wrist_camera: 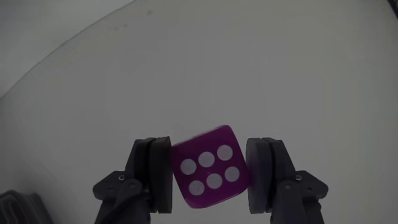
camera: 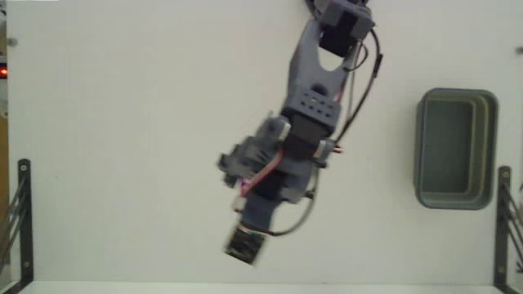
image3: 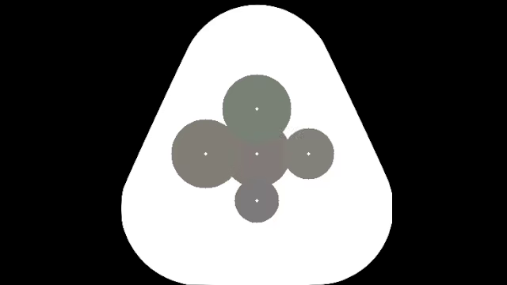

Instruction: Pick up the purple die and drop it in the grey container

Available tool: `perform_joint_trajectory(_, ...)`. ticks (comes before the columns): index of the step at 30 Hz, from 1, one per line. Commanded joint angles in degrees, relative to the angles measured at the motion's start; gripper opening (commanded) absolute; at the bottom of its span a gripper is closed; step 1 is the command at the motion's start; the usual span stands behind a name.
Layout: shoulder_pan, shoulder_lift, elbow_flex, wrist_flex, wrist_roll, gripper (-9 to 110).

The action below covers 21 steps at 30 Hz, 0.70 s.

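In the wrist view the purple die [wrist_camera: 210, 173] sits tilted between the two dark pads [wrist_camera: 155, 174] of my gripper [wrist_camera: 209, 177], its six-pip face towards the camera. Both pads press against its sides, so the gripper is shut on it. In the fixed view my arm [camera: 310, 106] reaches from the top edge down to the table's middle and hides the die. The grey container [camera: 425, 149], a grey-green rectangular tray, stands well to the right of the arm in that view, with nothing seen inside it.
In the fixed view a small black square circuit board [camera: 243, 243] hangs at the arm's lower end. Black metal brackets [camera: 23, 220] stand at the table's left and right lower edges. The white tabletop [camera: 122, 122] is bare left of the arm.
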Motion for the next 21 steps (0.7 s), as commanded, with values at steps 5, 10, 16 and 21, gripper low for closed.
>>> perform_joint_trajectory(5, -5.87, 6.25, 3.13, -2.26, 0.26, 65)
perform_joint_trajectory(10, -10.6, 7.59, 5.78, -3.54, 0.26, 65)
perform_joint_trajectory(16, -17.12, 9.43, 9.44, -5.31, 0.26, 65)
perform_joint_trajectory(21, -22.56, 10.96, 12.49, -6.79, 0.26, 65)
